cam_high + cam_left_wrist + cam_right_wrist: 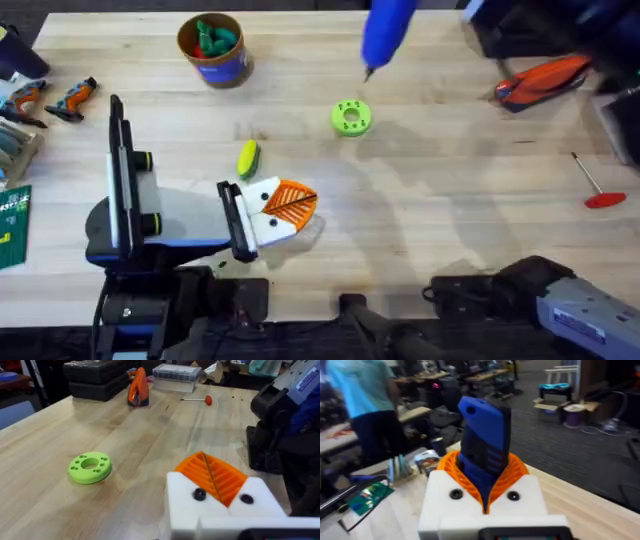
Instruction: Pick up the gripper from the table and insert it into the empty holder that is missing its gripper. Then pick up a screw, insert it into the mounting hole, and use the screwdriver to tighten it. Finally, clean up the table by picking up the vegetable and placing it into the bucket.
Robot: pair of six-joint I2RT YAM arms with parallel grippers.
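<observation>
Right pincer (485, 495) grips screwdriver (484, 450) (upright); vegetable (247, 158) beside left pincer (290, 205).

You will find no text you can read. The white label (306, 381) on the right arm's grey body carries print too small to make out, as does the green printed card (12, 226) at the table's left edge.

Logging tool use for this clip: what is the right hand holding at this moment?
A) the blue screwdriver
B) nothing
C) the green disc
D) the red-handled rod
A: in the right wrist view the right hand has its orange pads closed on the blue screwdriver, and the overhead view shows that screwdriver raised above the table, tip down, just beyond the green disc.
</observation>
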